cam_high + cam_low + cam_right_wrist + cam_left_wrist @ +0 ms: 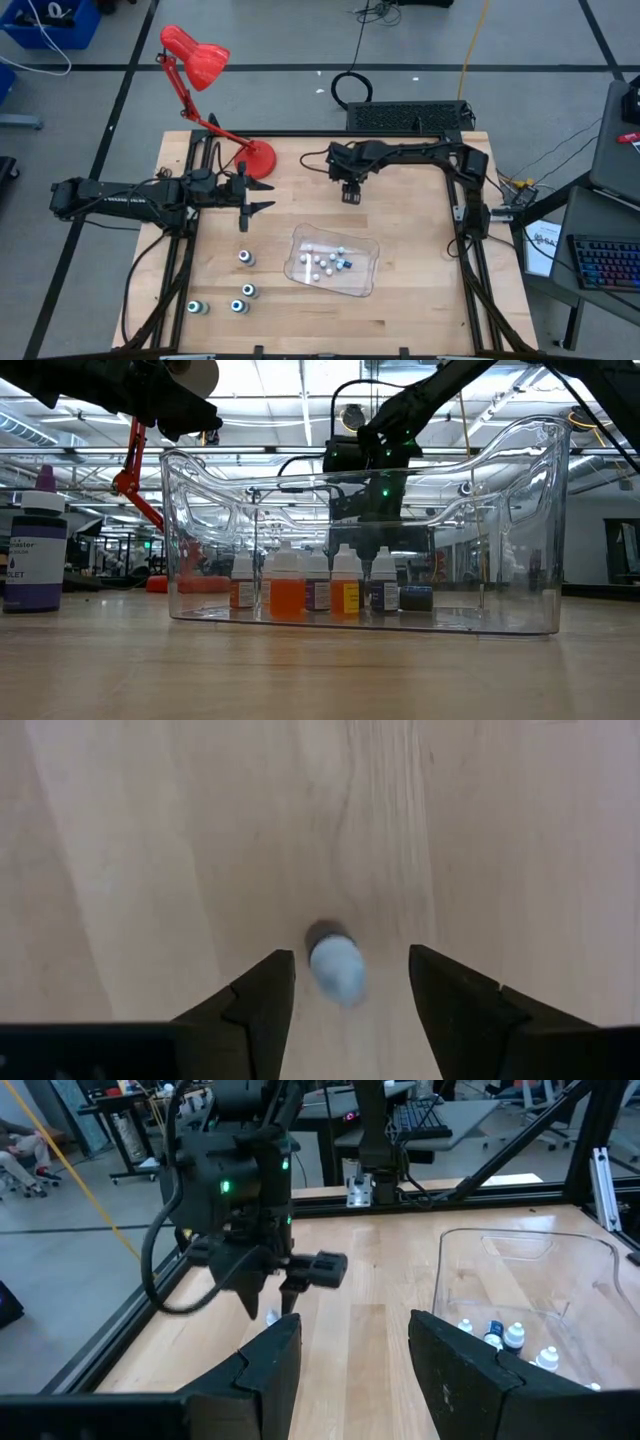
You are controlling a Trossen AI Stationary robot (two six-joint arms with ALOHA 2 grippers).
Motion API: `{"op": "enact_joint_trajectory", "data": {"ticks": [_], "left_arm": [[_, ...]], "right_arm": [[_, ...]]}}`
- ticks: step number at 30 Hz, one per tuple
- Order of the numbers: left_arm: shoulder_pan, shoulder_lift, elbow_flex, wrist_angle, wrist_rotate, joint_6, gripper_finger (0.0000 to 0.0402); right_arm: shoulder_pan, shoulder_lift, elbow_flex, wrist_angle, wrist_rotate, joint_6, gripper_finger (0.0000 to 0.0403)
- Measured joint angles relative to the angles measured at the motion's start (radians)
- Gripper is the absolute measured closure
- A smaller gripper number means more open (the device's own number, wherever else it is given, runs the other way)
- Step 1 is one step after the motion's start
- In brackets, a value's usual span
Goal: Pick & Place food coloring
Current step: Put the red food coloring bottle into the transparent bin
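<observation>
A tiny whitish food coloring bottle (335, 967) stands alone on the wooden table, toward the far middle. My right gripper (350, 957) hangs over it, pointing down and open, one finger on either side and touching nothing. The left wrist view shows the same bottle (272, 1317) just under that gripper (270, 1295). Several more small bottles (325, 262) stand inside the clear plastic tray (365, 283). Several larger bottles with teal tops (245, 258) stand on the table near the front left. My left gripper (262, 196) waits open at the left.
A red desk lamp (200, 58) has its base (258, 158) at the table's far left, close to my left gripper. A large purple bottle (35, 550) shows at the left of the low view. Bare wood lies between the tray and the right edge.
</observation>
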Motion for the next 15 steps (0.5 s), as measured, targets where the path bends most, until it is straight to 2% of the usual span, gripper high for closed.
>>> {"op": "enact_joint_trajectory", "data": {"ticks": [15], "left_arm": [[0.0,0.0,0.0,0.0,0.0,0.0,0.0215]], "right_arm": [[-0.002,0.016,-0.001,-0.012,-0.023,-0.002,0.0224]]}}
